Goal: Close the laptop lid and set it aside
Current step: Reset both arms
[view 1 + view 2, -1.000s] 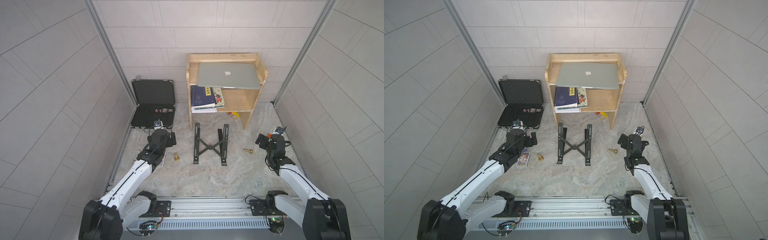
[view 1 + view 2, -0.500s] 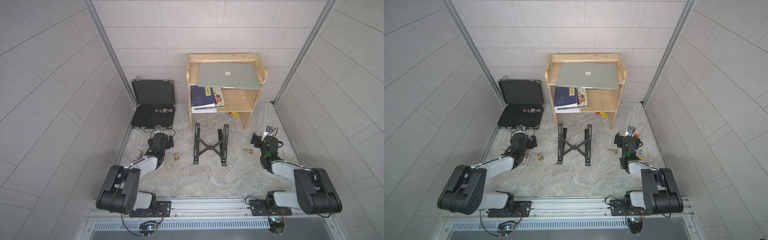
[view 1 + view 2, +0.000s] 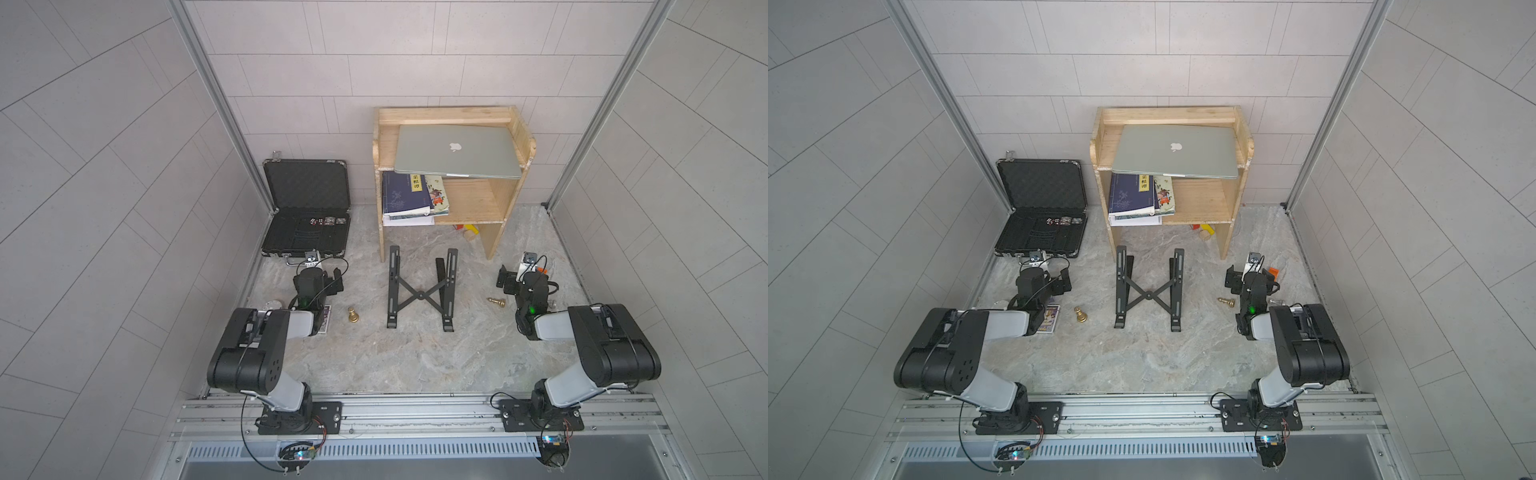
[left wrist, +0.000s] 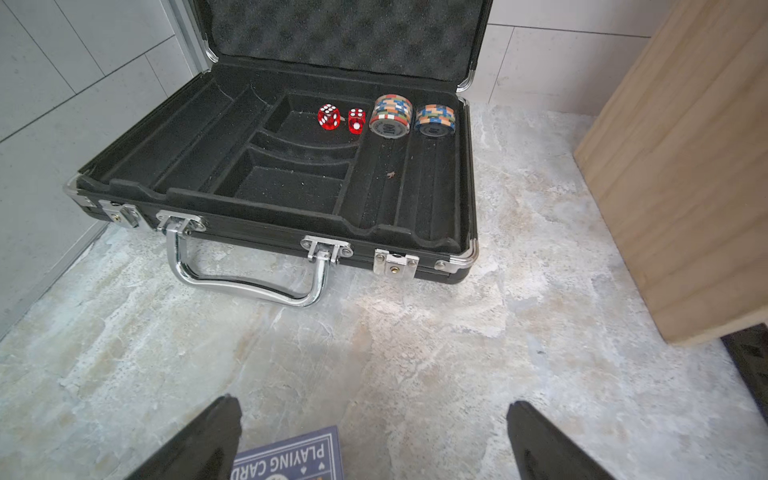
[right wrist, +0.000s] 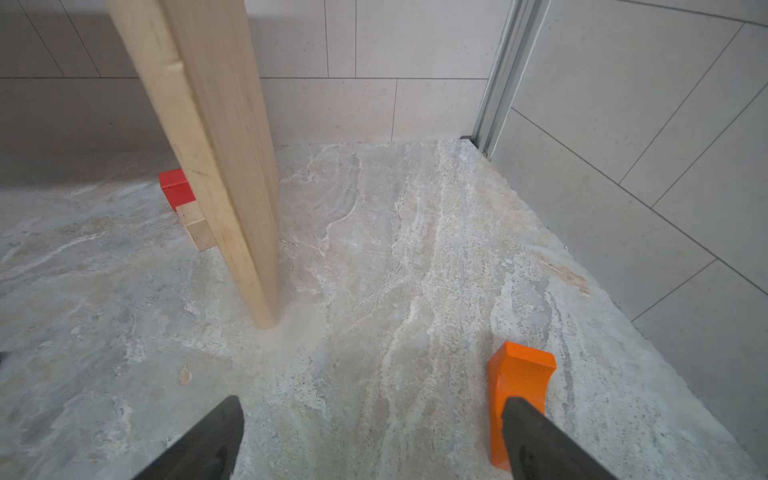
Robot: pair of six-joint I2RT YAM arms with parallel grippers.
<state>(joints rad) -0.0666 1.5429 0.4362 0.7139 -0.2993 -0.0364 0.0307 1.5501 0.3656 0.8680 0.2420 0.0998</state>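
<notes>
The silver laptop [image 3: 457,162] [image 3: 1173,164] lies flat on top of the wooden shelf unit [image 3: 442,115]. The laptop lid [image 3: 478,141] is down, its white apple logo facing up. Both grippers sit low over the floor, not far from the shelf. My left gripper [image 3: 332,280] [image 4: 374,409] is open by a card box, near the black briefcase. My right gripper [image 3: 505,278] [image 5: 372,405] is open too, with nothing between its fingers. It sits by the shelf's right leg.
An open black briefcase [image 3: 307,216] holds dice and chips at the back left. A black folding stand [image 3: 419,291] lies between the arms. Books [image 3: 407,195] fill the left part of the lower shelf. Gold chess pieces [image 3: 353,316] [image 3: 496,302], a card box [image 4: 291,457] and an orange block [image 5: 519,374] lie on the floor.
Both arms have folded back, elbows rising over their bases, while the grippers stay low near the same spots. The laptop has not moved.
</notes>
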